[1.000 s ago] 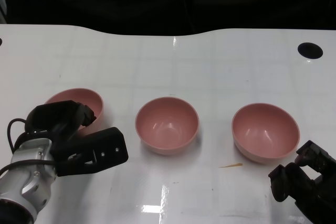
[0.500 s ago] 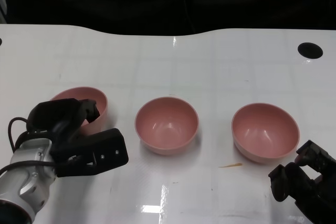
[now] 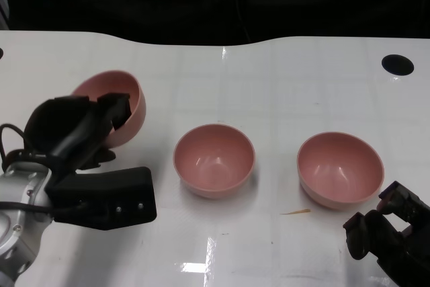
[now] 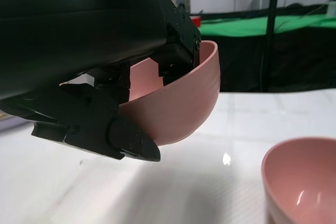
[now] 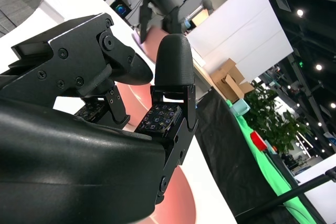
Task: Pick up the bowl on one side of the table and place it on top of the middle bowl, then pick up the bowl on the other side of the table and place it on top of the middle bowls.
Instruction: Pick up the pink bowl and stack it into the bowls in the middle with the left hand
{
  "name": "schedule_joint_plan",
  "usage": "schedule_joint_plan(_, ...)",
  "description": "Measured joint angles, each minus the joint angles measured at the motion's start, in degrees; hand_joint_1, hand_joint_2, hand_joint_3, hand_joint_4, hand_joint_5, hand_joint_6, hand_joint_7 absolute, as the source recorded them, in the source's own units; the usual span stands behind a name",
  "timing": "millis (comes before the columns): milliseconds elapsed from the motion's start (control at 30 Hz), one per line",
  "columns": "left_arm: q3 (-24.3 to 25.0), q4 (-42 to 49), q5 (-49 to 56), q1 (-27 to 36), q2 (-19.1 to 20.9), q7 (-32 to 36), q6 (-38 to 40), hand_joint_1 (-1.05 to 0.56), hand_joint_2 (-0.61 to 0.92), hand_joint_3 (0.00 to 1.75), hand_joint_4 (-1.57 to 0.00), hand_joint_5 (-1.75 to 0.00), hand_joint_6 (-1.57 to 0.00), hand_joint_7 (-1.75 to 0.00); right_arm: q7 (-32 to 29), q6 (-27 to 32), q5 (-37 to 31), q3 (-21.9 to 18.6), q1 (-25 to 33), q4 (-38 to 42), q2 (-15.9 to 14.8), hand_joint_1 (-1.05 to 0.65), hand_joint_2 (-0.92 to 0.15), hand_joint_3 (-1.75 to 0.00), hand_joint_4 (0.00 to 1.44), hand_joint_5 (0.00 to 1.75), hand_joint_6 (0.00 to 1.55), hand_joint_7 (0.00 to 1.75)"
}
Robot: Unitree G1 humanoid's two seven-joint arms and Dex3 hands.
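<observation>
Gripping a smooth pink plastic bowl (image 3: 114,102) by its rim, the robot's black left hand (image 3: 80,129) holds it clear of the glossy white table (image 3: 282,85), tilted so its opening faces partly sideways. In the left wrist view the fingers (image 4: 178,30) reach inside the bowl (image 4: 184,103) while another presses its outer wall from below. A second pink bowl (image 3: 213,159) sits upright at the table's middle, near the lifted one, and a third pink bowl (image 3: 340,168) stands upright well to its right. The black right hand (image 3: 386,233) hovers above the table's near edge, just beside that third bowl, fingers curled in and holding nothing. A small yellowish sliver (image 3: 295,212) lies on the table between the middle and right bowls. A dark round hole (image 3: 397,64) marks the table's far right corner.
</observation>
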Motion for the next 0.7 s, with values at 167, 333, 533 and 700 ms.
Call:
schedule_joint_plan(167, 1.8, -7.4, 0.0, 0.5, 1.4, -3.7, -0.2, -0.02, 0.9, 0.13, -0.7, -1.75, -0.53, -1.75, 0.0, 0.0, 0.0, 0.0, 0.0, 0.0, 0.0, -0.02, -0.59, -1.06, 0.86, 1.71, 0.91, 1.21)
schedule_joint_plan(333, 2.5, -12.2, -0.2, 0.3, 1.9, -7.3, -2.2, -0.02, 0.89, 0.12, -0.72, -1.75, -0.57, -1.74, -0.3, 0.0, 0.0, 0.0, 0.0, 0.0, 0.0, -0.03, -0.56, -1.11, 0.86, 1.72, 0.91, 1.22)
schedule_joint_plan(533, 2.4, -15.4, -2.0, -1.7, 1.7, -12.9, -4.7, -0.04, 0.89, 0.1, -0.71, -1.75, -0.65, -1.59, -0.8, 0.0, -0.1, 0.1, 0.1, -0.1, 0.0, -0.03, -0.55, -1.13, 0.85, 1.73, 0.91, 1.23)
schedule_joint_plan(700, 0.0, -15.2, -2.7, -4.1, -1.6, -16.5, -6.3, -0.06, 0.92, 0.13, -0.69, -1.75, -0.55, -1.72, -1.0, -0.2, -0.2, 0.3, 0.2, -0.2, 0.2, -0.03, -0.55, -1.14, 0.85, 1.73, 0.9, 1.24)
